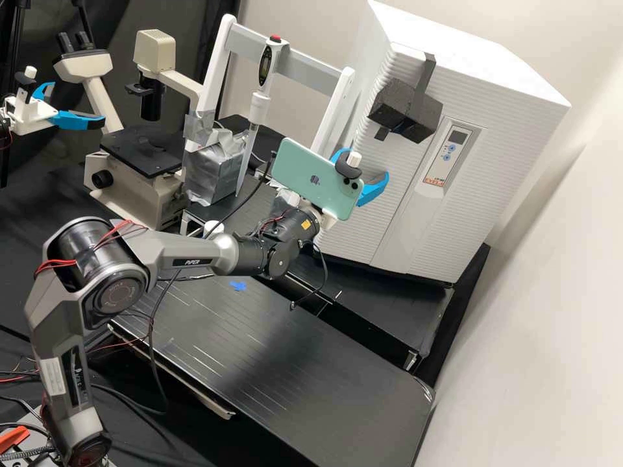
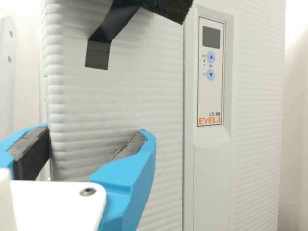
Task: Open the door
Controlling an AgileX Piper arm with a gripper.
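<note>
Fingers [image 1: 374,189] apart near white cabinet [image 1: 506,143] — dark block [image 1: 391,104] strapped on front — green phone [image 1: 305,167] partly hiding fingers.

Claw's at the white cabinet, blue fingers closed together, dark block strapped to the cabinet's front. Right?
Not quite: the fingers aren't closed together. The wrist view shows them spread, with a clear gap between. The rest holds: the claw is at the white cabinet, and the dark block is strapped to its front.
</note>
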